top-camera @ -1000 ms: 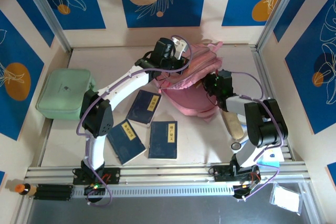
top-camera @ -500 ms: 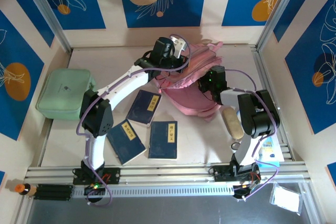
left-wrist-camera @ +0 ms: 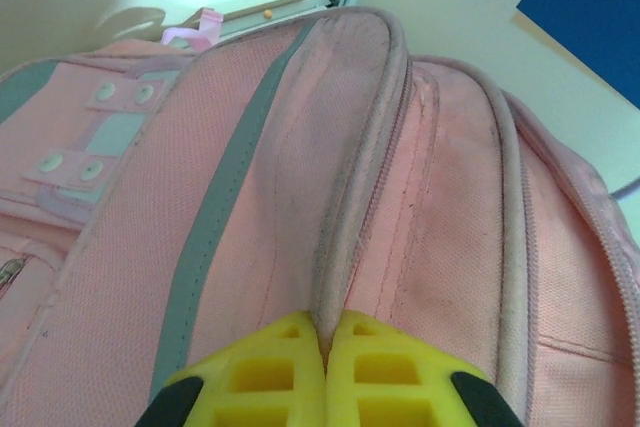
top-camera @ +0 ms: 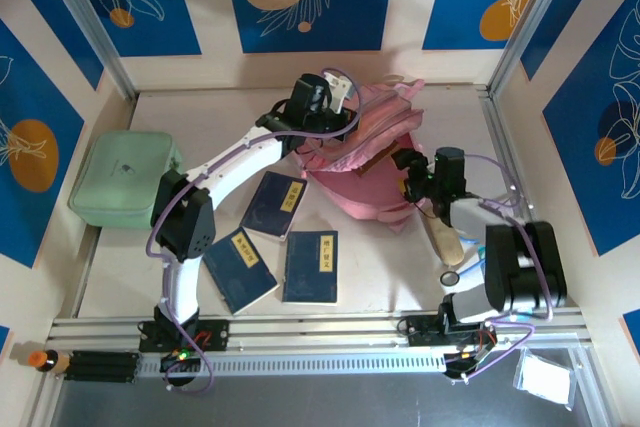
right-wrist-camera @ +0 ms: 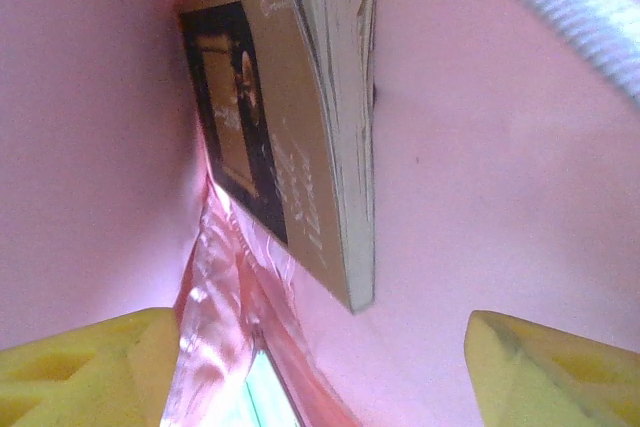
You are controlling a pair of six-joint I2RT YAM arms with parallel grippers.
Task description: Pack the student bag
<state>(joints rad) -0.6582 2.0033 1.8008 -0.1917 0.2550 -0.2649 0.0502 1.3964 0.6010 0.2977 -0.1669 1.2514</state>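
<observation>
Pink fabric dominates the overhead view: the student bag (top-camera: 365, 142) is laid on the tabletop (top-camera: 200, 117) with its mouth turned toward the right arm. Three blue books (top-camera: 311, 267) are spread just left of and nearer than it, and a mint-green case (top-camera: 125, 177) is set well to its left. Its top is gripped by the left jaws, presumably so that the mouth is held open, and the right jaws are seen spread at that mouth. From the left wrist, the left jaws are seen pressed together on a raised piped seam (left-wrist-camera: 345, 217) of the bag's woven, grey-striped cloth. From the right wrist, the right jaws are seen wide apart and empty inside the bag, where a thick paperback (right-wrist-camera: 290, 137) is stood on edge against the smooth pink lining (right-wrist-camera: 500, 147).
</observation>
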